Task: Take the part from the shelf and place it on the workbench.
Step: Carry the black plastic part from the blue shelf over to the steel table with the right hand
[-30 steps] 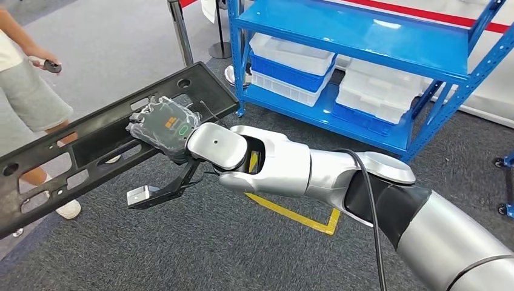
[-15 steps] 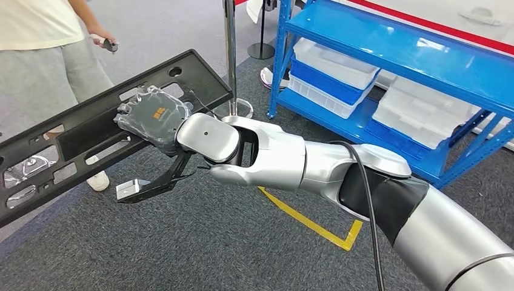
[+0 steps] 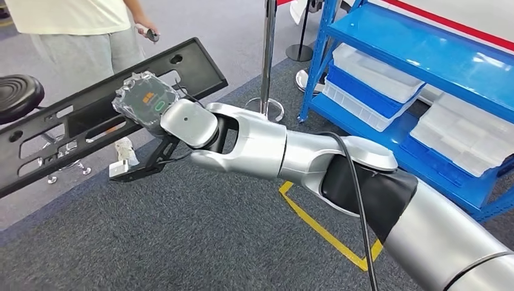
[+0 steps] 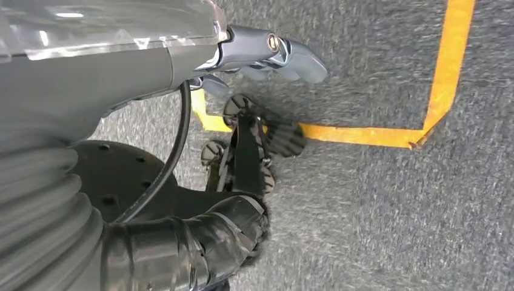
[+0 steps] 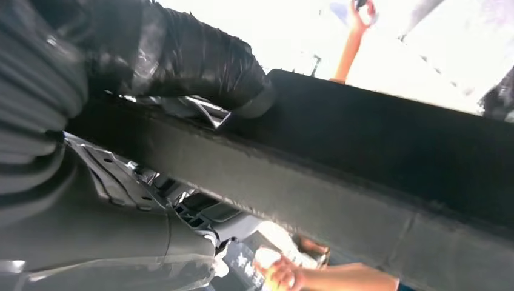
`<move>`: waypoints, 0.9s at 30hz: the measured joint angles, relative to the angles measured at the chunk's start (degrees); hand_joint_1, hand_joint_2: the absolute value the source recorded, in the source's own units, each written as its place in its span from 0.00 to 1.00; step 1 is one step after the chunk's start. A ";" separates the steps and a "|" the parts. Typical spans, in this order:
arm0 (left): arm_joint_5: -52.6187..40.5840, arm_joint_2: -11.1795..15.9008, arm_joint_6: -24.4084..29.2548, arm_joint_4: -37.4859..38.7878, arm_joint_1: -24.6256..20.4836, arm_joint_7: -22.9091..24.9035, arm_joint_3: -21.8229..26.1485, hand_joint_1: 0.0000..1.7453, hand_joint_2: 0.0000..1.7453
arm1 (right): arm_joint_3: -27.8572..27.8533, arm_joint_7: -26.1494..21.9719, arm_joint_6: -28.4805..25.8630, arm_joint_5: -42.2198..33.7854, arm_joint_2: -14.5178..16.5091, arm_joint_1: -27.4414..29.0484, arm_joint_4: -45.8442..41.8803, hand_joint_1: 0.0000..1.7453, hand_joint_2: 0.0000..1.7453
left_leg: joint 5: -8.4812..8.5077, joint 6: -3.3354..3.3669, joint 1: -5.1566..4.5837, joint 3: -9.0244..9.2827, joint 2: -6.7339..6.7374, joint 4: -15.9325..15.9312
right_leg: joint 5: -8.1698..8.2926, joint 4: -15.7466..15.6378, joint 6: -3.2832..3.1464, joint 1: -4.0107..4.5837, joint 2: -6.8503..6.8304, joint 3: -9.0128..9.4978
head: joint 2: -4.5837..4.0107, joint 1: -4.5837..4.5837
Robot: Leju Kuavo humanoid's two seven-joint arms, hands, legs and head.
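The part is a long black plastic panel (image 3: 73, 130) with several cut-outs, held off the floor and slanting from lower left to upper right in the head view. My right hand (image 3: 148, 100), in a clear cover, grips it near its upper end, with the silver arm stretched out behind. In the right wrist view a dark thumb (image 5: 200, 60) wraps over the panel (image 5: 363, 176) edge. My left hand (image 4: 267, 51) hangs above the carpet, fingers stretched out and holding nothing.
A blue shelf (image 3: 424, 54) with white and blue bins stands at the right. A stanchion pole (image 3: 267, 54) stands just beyond the panel. A person (image 3: 79, 24) stands at the upper left beside a black stool (image 3: 18, 94). Yellow tape (image 3: 327, 233) marks the grey carpet.
The whole view has swung left: the shelf has slid to the right and a stool has come into view. My right hand keeps the same hold on the panel.
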 joint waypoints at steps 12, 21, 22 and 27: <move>0.16 0.00 0.51 0.00 -0.04 0.40 -0.01 0.00 1.00 | 0.00 0.64 0.13 0.44 1.95 -1.78 5.40 1.00 1.00 | 4.28 1.46 -0.18 3.96 4.03 -8.07 | -2.62 0.70 2.40 0.66 -6.41 1.47 | 0.00 0.07; 0.24 0.08 0.53 0.00 -0.22 0.09 -0.17 0.00 1.00 | 0.03 -0.44 0.28 3.57 2.37 -2.18 7.80 1.00 1.00 | 4.20 3.00 -0.83 4.32 -2.53 -7.97 | -2.96 9.58 1.14 0.55 1.19 -5.06 | 0.00 0.06; 0.25 -0.04 0.52 0.00 -0.23 0.16 -0.26 0.00 1.00 | 0.04 -0.72 0.40 4.05 2.55 -2.51 7.82 1.00 1.00 | 4.19 2.90 -0.92 4.18 -3.11 -7.83 | -1.15 6.04 0.62 0.60 2.58 -3.73 | 0.00 0.04; 0.39 -0.11 0.45 0.00 -0.14 0.11 -0.73 0.00 1.00 | 0.65 -2.54 2.58 4.92 3.87 -4.15 7.35 1.00 1.00 | 4.50 1.44 -0.27 3.42 -5.19 -7.98 | 0.38 0.46 -0.24 0.76 3.05 -1.16 | 0.00 0.19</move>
